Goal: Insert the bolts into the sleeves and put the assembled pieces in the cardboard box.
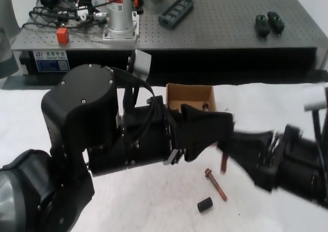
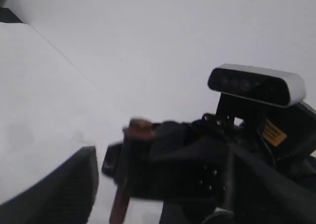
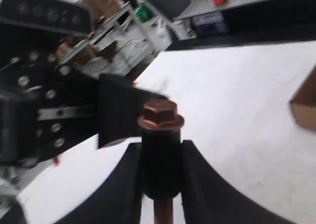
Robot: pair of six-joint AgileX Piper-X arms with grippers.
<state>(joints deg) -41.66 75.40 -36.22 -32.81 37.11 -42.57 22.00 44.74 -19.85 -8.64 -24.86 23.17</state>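
Right gripper (image 3: 160, 157) pinches the sleeve (image 3: 159, 179), bolt (image 3: 160, 116) seated
Left gripper (image 1: 220, 125) is open; insertion looks done, so next carry the pair to the cardboard box (image 1: 189, 95)

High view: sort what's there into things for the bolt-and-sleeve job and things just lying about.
For the job: cardboard box; loose bolt; loose sleeve; sleeved bolt clamped in the right gripper.

Lying about, on the bench behind: black tray; orange block; metal post; two black parts; cables.
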